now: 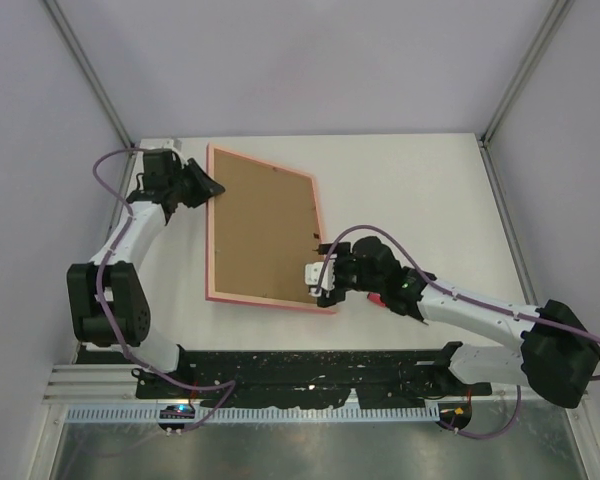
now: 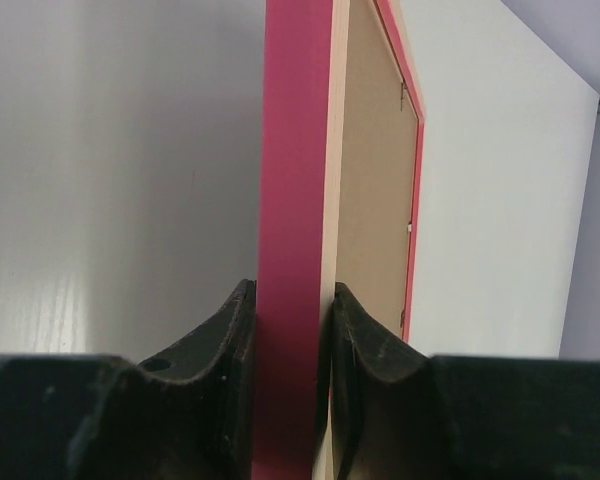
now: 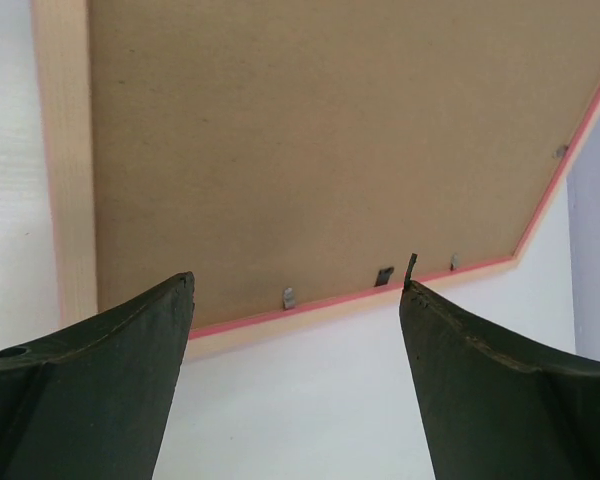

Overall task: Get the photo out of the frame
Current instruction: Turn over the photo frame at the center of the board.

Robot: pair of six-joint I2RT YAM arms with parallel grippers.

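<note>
Overhead, a thin pink frame (image 1: 260, 225) is held tilted above a white surface (image 1: 410, 190), its brown backing board (image 3: 310, 140) showing. The left tool (image 1: 208, 187) is closed narrowly on the frame's rail, with the pink edge pinched between its two fingers to steady the frame. The right tool (image 1: 315, 280) stands wide open and holds nothing. The frame's opposite edge is just ahead of it, apart from both fingers. Along that edge, just beyond the fingertips, small metal tabs (image 3: 289, 297) hold the board in. The photo is not visible — presumably it sits beneath the board, inside the frame. The step in hand looks like turning the frame and laying it face down. Once it is down, set one fingertip against each tab in turn and turn it gently away from the board. The left tool's grip should resist sliding so the frame does not skate.
</note>
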